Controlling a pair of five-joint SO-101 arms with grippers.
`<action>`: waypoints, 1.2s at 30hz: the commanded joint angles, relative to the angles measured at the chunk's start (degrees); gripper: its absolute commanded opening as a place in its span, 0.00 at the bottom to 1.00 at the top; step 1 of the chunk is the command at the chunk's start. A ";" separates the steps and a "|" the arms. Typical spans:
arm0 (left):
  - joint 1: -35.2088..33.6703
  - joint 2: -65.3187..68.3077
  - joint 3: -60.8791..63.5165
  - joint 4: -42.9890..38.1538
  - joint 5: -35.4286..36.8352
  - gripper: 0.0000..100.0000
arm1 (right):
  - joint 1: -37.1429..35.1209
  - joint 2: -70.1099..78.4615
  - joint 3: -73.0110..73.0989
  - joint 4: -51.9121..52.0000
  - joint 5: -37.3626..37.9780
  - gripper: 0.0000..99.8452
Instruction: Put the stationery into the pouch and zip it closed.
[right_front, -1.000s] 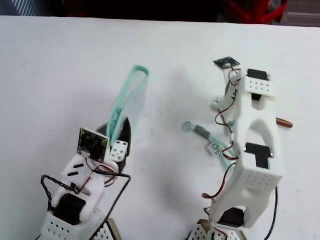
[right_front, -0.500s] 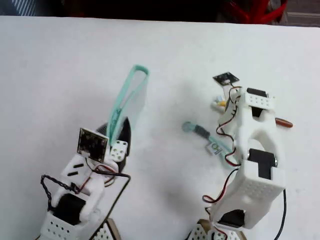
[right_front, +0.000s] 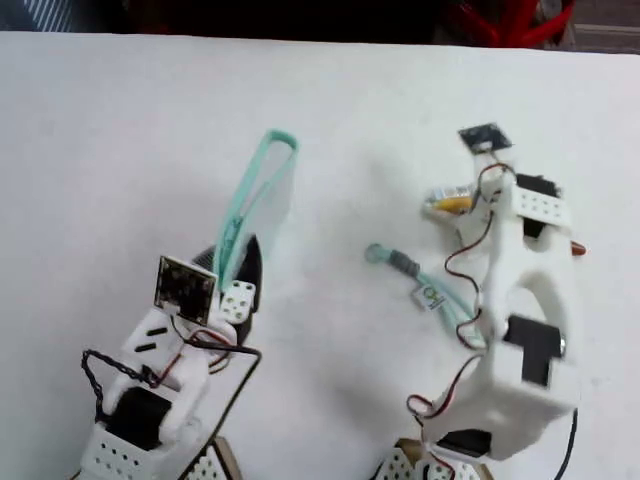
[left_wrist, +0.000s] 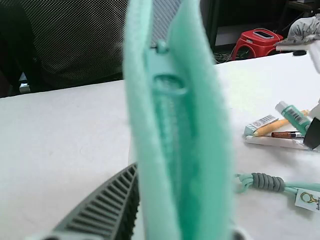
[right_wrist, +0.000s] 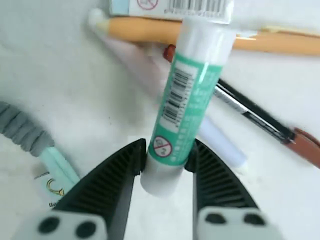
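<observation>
A mint-green pouch stands on edge on the white table, its zipper running along the top. My left gripper is shut on the pouch's near end, with one dark finger beside the fabric. My right gripper is shut on a green-and-white glue stick, over the stationery pile. In that pile lie an orange pencil, a white pen and a pen with a brown cap.
A mint strap with a grey knot and a small tag lies between the pouch and the right arm. A red object stands beyond the table's far edge.
The right arm has swung to the right and a little farther back, uncovering an orange item by its gripper. The left arm and the pouch have stayed put.
</observation>
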 joint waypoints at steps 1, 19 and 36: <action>0.31 -0.31 -0.18 -1.58 -0.44 0.02 | 0.31 -11.21 -0.35 4.79 -0.44 0.10; 9.54 -0.31 2.11 0.09 -6.24 0.11 | -32.13 -67.91 -0.70 27.03 19.96 0.10; 10.42 -0.31 2.29 0.62 -6.15 0.15 | -24.22 -64.04 -0.62 31.34 30.33 0.10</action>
